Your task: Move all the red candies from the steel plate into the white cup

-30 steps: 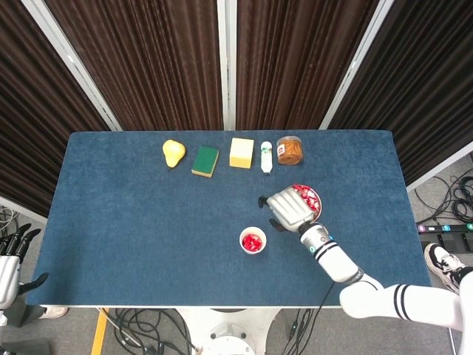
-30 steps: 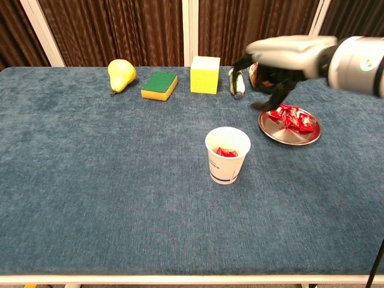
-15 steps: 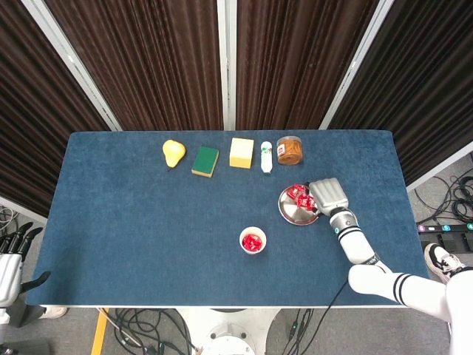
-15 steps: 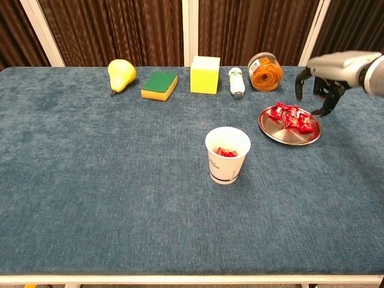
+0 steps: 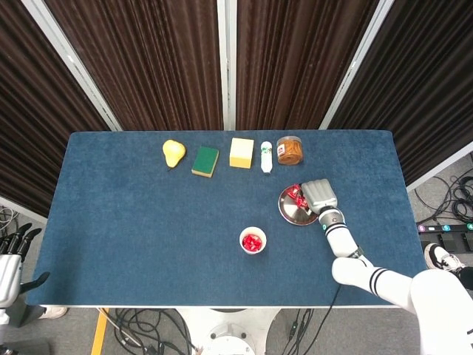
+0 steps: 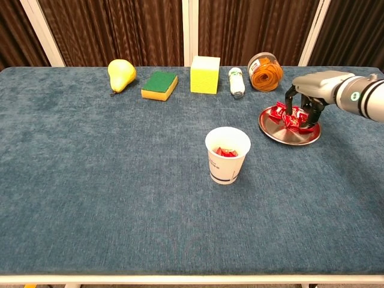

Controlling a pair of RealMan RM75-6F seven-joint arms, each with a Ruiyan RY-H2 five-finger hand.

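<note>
One right hand (image 6: 307, 99) over red candies (image 6: 287, 116)

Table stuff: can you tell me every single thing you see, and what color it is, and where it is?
pear: one, yellow, back row, far left
sponge: one, green on yellow, right of the pear
block: one, pale yellow, middle of the back row
small bottle: one, white, lying right of the block
jar: one, clear with orange-brown contents, on its side at the row's right end
steel plate: one, silver, in front of the jar
red candies: several, on the plate, more in the cup
white cup: one, table middle
table: one, blue
left hand: off the table's left edge
right hand: fingers down over the plate's candies
</note>
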